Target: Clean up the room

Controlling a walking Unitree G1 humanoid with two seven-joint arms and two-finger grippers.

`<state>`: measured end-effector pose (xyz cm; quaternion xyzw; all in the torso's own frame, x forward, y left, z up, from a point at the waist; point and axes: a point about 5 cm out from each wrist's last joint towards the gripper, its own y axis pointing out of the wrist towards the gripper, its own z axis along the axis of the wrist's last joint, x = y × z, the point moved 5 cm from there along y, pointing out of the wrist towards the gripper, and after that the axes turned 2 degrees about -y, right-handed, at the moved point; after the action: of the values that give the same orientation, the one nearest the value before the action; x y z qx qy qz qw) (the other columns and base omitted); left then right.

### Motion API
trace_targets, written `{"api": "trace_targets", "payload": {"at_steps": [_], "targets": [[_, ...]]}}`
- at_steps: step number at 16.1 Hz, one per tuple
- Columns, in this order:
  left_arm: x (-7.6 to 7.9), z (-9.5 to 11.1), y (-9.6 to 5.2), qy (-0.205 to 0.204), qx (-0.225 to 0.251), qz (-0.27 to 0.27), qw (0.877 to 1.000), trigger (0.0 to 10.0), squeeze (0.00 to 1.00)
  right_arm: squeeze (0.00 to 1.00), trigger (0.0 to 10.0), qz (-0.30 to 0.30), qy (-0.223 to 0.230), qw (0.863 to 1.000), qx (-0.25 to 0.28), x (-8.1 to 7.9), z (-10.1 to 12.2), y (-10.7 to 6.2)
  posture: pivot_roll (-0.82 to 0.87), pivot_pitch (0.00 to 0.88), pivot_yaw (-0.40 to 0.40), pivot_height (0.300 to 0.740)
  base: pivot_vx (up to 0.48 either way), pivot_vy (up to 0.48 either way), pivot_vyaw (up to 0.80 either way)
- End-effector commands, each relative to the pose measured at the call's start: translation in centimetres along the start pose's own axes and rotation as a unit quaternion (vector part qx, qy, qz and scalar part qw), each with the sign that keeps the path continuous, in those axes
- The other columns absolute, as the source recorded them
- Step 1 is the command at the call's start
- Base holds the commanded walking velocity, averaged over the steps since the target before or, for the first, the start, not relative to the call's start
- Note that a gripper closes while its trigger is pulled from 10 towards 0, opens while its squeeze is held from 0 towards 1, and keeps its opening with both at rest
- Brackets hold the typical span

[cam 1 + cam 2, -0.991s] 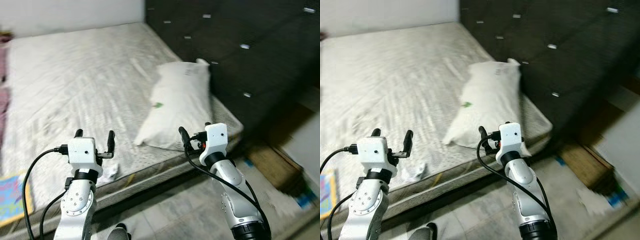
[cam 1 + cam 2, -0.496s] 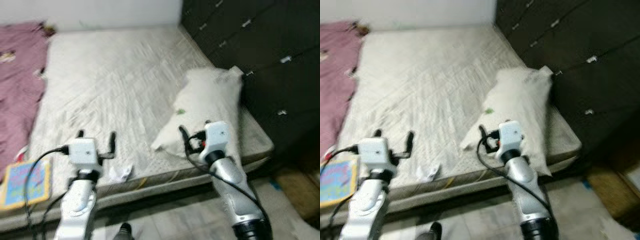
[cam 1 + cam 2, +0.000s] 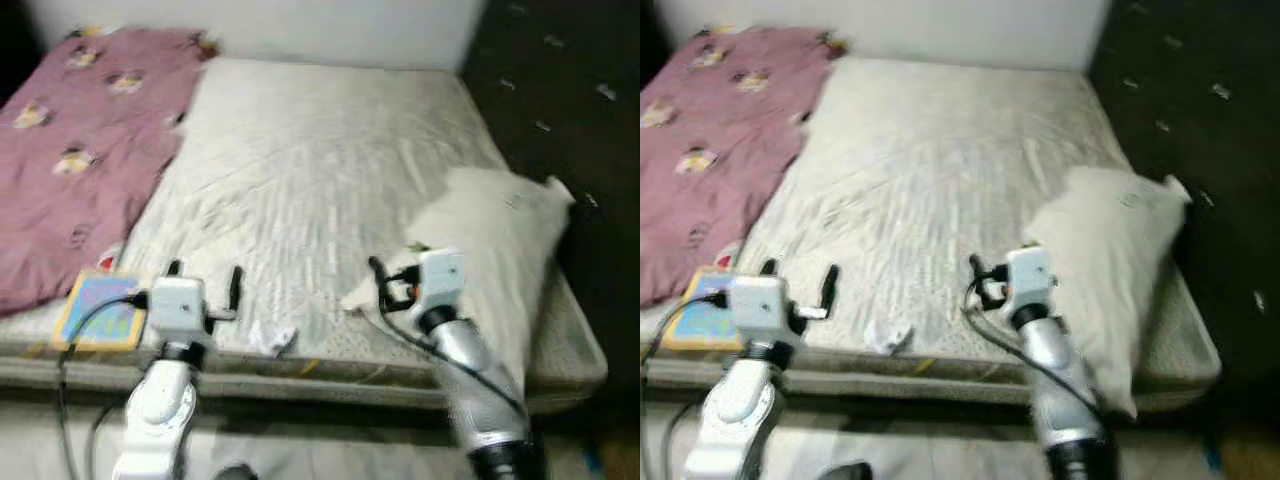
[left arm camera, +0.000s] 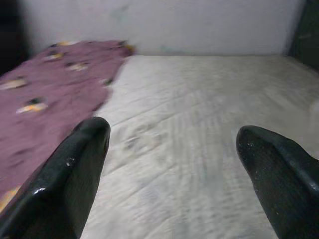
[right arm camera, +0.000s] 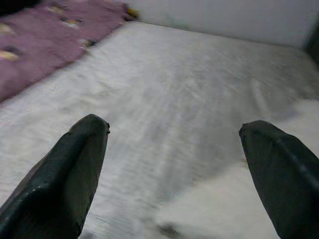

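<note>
A wide bed with a pale quilted mattress takes up most of the head views, running back to a white wall. A dark tufted headboard stands along its right side. A maroon blanket with small printed patches covers the left part of the mattress. A white pillow lies on the right part, close against the headboard, with 1 corner reaching the front edge of the bed.

The 2 silver arms are raised in front of the bed's front edge. The left gripper hangs over the front edge, its 2 black fingers spread apart with nothing between them; the left wrist view looks between those fingers across the bare mattress to the blanket and wall. The right gripper is held just in front of the pillow's near end, fingers likewise spread wide and empty.

A flat colourful book lies at the front edge, left of the left gripper, touching the blanket's hem. A small crumpled white paper sits on the mattress edge between the 2 grippers, nearer the left one.
</note>
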<state>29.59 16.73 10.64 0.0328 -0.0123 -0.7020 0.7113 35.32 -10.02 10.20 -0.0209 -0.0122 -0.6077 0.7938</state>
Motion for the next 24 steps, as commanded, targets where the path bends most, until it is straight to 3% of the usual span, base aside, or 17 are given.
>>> {"api": "trace_targets", "payload": {"at_steps": [1,4,8,15,21,24], "targets": [[0.4,-0.2,-0.1,-0.004,-0.002,-0.003,1.000,10.0,0.00,0.00,10.0,-0.009,-0.003,1.000,-0.003,0.5,-0.4,-0.1,0.03,0.091,-0.075,0.740,0.000,0.000,0.80],[0.0,-1.8,-0.3,-0.016,-0.026,0.007,1.000,10.0,0.00,0.00,10.0,-0.022,0.024,0.999,0.002,0.4,-0.8,0.0,0.05,0.081,-0.061,0.740,0.000,0.000,0.18],[1.3,-0.1,1.2,-0.032,0.000,-0.012,0.999,10.0,0.00,0.00,10.0,-0.024,0.022,0.999,0.010,0.5,-0.3,0.4,0.04,0.092,-0.050,0.740,0.000,0.070,0.00],[1.8,-0.1,1.4,-0.049,0.000,-0.021,0.999,10.0,0.00,0.00,10.0,-0.029,0.023,0.999,0.016,0.9,-0.1,0.6,0.05,0.118,-0.074,0.740,0.000,0.452,0.00],[1.0,-0.4,1.0,-0.046,-0.002,0.002,0.999,10.0,0.00,0.00,10.0,-0.029,0.019,0.999,0.013,1.2,0.0,0.7,0.04,0.132,-0.086,0.740,0.000,0.480,0.00],[0.4,0.0,1.1,-0.028,0.011,0.023,0.999,10.0,0.00,0.00,10.0,-0.031,0.022,0.999,0.013,1.2,-0.1,0.7,0.04,0.131,-0.084,0.740,0.000,0.000,0.00]]}}
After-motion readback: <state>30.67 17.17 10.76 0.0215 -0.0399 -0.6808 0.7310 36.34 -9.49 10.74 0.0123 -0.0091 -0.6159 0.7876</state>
